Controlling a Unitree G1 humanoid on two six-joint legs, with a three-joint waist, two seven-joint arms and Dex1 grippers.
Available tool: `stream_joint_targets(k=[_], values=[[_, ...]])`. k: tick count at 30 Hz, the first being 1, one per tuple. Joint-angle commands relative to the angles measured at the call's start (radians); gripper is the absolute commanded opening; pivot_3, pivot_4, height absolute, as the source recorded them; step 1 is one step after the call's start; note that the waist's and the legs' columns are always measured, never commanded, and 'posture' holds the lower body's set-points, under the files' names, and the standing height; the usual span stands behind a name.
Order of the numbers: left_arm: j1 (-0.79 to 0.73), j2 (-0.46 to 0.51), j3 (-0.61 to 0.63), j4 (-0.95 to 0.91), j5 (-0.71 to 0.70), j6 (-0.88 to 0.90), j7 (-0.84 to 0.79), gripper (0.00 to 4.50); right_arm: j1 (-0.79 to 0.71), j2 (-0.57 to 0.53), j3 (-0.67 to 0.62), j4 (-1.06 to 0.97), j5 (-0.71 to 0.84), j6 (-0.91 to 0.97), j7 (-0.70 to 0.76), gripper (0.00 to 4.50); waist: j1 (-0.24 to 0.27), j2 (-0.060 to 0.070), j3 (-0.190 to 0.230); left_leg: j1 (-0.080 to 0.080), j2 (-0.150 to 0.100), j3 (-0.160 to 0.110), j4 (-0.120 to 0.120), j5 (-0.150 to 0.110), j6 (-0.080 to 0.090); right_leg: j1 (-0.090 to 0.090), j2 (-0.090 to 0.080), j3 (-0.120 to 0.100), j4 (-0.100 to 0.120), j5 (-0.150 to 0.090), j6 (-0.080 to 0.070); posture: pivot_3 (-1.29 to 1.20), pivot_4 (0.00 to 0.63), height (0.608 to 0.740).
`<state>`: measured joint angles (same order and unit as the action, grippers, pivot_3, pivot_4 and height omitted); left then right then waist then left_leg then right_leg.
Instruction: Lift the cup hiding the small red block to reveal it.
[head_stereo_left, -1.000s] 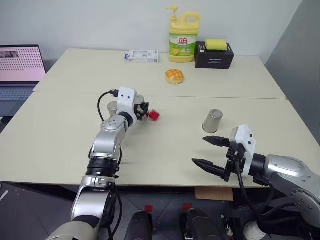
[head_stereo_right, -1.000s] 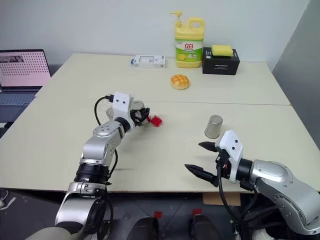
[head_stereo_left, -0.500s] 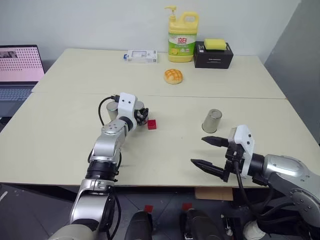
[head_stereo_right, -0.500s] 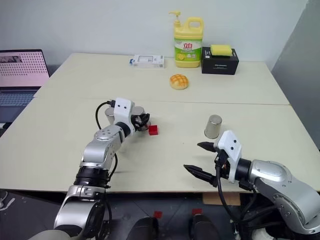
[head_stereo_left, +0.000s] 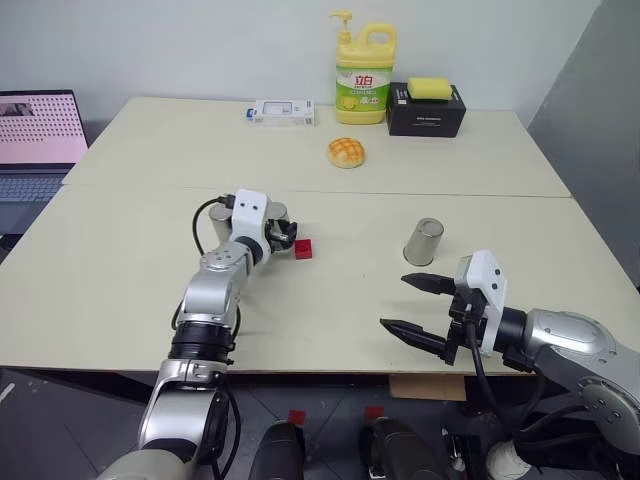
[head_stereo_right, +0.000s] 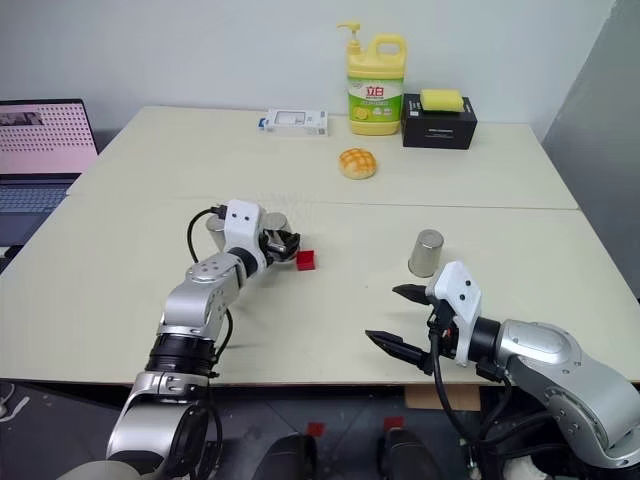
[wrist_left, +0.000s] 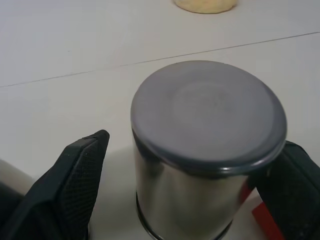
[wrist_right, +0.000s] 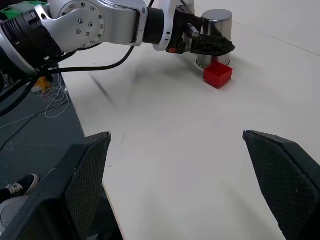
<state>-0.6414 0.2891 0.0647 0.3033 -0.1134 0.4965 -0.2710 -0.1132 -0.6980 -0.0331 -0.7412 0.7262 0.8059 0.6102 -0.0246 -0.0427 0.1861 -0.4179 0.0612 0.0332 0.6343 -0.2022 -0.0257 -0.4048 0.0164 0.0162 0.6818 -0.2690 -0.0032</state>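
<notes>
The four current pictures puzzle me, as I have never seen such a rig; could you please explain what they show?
It is a humanoid robot with two arms, each ending in two black jaws. The two wide pictures come from cameras in its head, looking down over a table; the two close ones come from a camera on each wrist. On the table stand three upturned metal cups: one between the left jaws, one just behind that arm, one on the right. A red block lies uncovered beside the first cup. At the back are a soap bottle, a bun, a black box and a white box. The left jaws stand open around their cup, not gripping it; the right jaws are open near the table's front edge, holding nothing.
</notes>
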Motion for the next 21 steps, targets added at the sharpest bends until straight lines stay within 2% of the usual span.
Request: stream_joint_targets(k=[1, 8, 13, 15, 19, 21], values=[[-0.022, 0.015, 0.010, -0.131, -0.013, 0.007, -0.009, 4.47, -0.003, 0.004, -0.012, -0.021, 0.004, -0.024, 0.001, 4.50, 0.000, 0.000, 0.000, 0.000, 0.000, 0.000, 0.000, 0.000, 0.000, 0.000, 0.000, 0.000, 0.000, 0.000, 0.000, 0.00, 0.150, 0.740], [-0.008, 0.026, 0.012, -0.266, -0.030, 0.057, -0.029, 4.47, -0.005, 0.007, -0.008, -0.014, 0.005, -0.035, 0.004, 4.50, 0.000, 0.000, 0.000, 0.000, 0.000, 0.000, 0.000, 0.000, 0.000, 0.000, 0.000, 0.000, 0.000, 0.000, 0.000, 0.00, 0.150, 0.740], [0.012, 0.092, 0.028, -0.373, -0.032, 0.075, -0.067, 4.47, -0.018, 0.014, -0.021, -0.003, 0.009, -0.041, 0.002, 4.50, -0.001, 0.000, 0.000, 0.000, 0.000, 0.000, 0.000, 0.000, 0.000, 0.000, 0.000, 0.000, 0.000, 0.000, 0.000, 0.00, 0.150, 0.740], [0.035, 0.154, 0.056, -0.416, -0.068, 0.137, -0.118, 4.47, -0.017, 0.014, -0.028, -0.002, 0.002, -0.053, 0.005, 4.50, -0.003, 0.000, 0.000, 0.000, 0.000, 0.000, 0.000, 0.000, 0.000, 0.000, 0.000, 0.000, 0.000, 0.000, 0.000, 0.00, 0.150, 0.740], [0.161, 0.350, 0.127, -0.563, -0.204, 0.237, -0.343, 4.47, -0.007, -0.010, -0.042, 0.029, -0.054, -0.135, 0.051, 4.50, -0.012, 0.000, 0.000, 0.001, 0.001, -0.001, -0.001, 0.000, 0.000, -0.001, 0.000, 0.001, 0.000, 0.000, 0.000, 0.00, 0.150, 0.740], [0.242, 0.460, 0.140, -0.614, -0.218, 0.228, -0.428, 4.47, -0.009, -0.035, -0.055, 0.063, -0.070, -0.163, 0.088, 4.50, -0.010, 0.000, 0.000, 0.001, 0.002, -0.001, -0.003, 0.000, 0.000, -0.002, 0.000, 0.001, 0.000, 0.000, -0.001, 0.00, 0.150, 0.740]])
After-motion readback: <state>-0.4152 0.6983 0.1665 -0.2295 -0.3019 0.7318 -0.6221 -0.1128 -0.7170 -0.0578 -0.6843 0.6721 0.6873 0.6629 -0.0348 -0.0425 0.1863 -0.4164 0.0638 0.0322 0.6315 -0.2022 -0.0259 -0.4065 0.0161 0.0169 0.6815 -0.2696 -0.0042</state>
